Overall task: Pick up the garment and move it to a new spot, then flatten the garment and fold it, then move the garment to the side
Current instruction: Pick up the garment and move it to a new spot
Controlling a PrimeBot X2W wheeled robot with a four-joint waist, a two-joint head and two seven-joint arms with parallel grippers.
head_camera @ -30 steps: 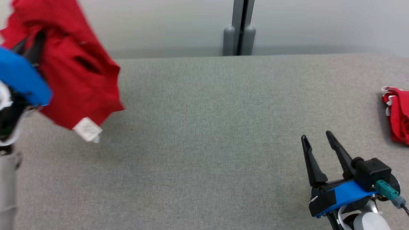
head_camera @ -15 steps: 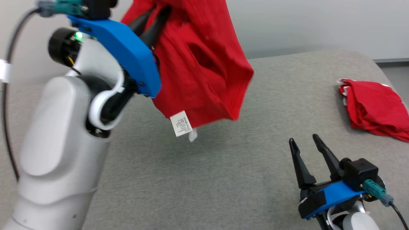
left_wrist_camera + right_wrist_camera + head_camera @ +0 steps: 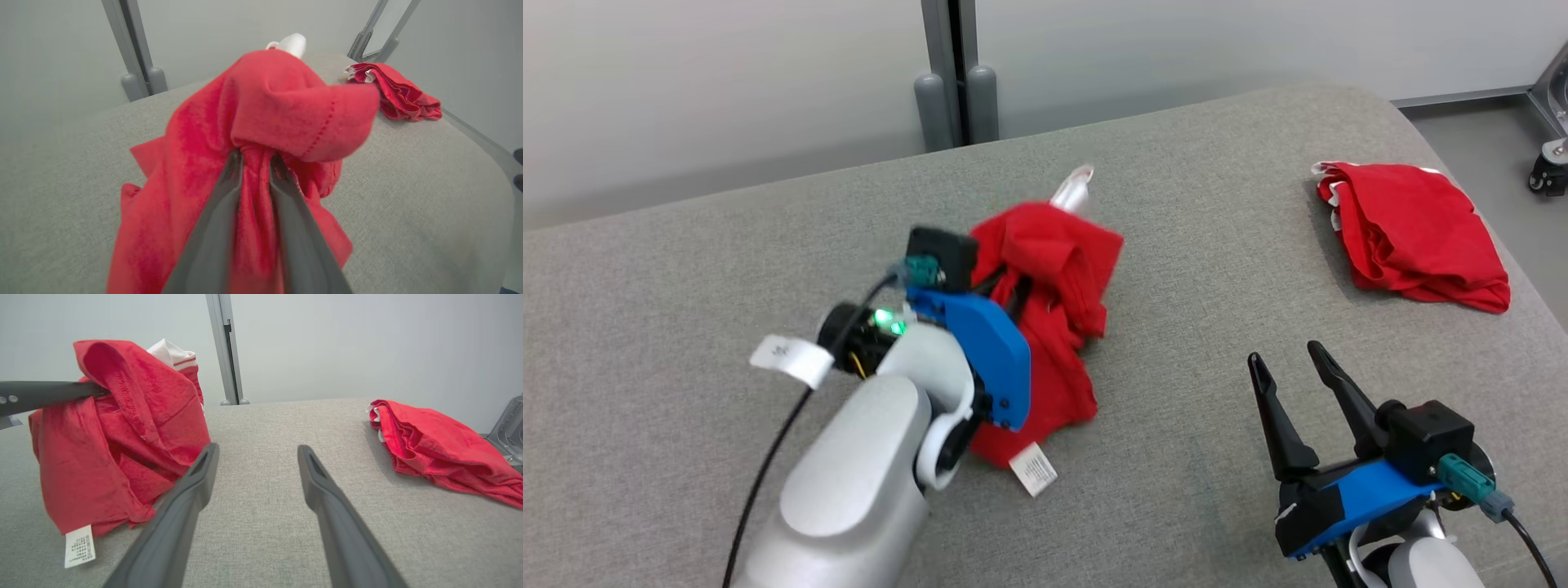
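Note:
A crumpled red garment (image 3: 1062,269) with a white label (image 3: 1033,469) hangs bunched from my left gripper (image 3: 1010,291), its lower part resting on the middle of the grey padded table (image 3: 1176,245). The left wrist view has both fingers pinched into the cloth (image 3: 261,122), so that gripper (image 3: 255,157) is shut on it. A white-trimmed part sticks up at the garment's far side. My right gripper (image 3: 1284,355) stands open and empty over the table's front right. Its wrist view places the garment (image 3: 122,437) just left of its own spread tips (image 3: 257,451).
A second red garment (image 3: 1413,233) lies folded near the table's rounded right edge, also in the right wrist view (image 3: 441,445). A grey post (image 3: 952,73) stands behind the table. A caster wheel (image 3: 1547,167) sits on the floor at far right.
The head camera has swung and the whole picture shifted. My left arm has lowered the garment from high in the air down onto the table. The right gripper stays open.

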